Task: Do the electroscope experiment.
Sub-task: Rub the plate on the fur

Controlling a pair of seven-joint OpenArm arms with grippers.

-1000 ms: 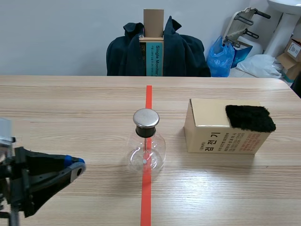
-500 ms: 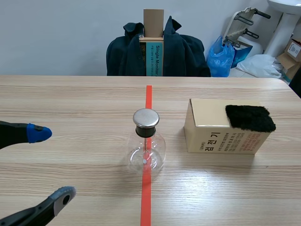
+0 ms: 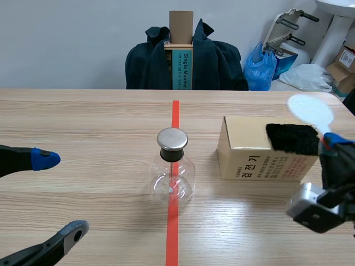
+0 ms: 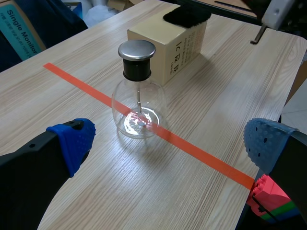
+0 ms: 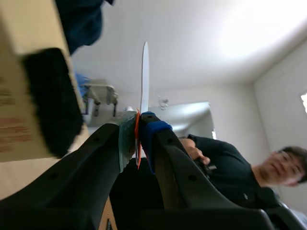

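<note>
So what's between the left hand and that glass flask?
Nothing: the left wrist view shows only bare wooden table between the open left hand and the flask.

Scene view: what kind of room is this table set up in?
Probably an office or lab workroom: a glass electroscope flask on a wooden table, a dark jacket draped behind it, a blue bag and cardboard boxes by the wall.

My two arms are black, and my jaws are thick and black too. The left fingers end in blue dotted pads. The right fingers carry one grey-green pad and one blue pad. A light grey housing sits on my right arm.
</note>
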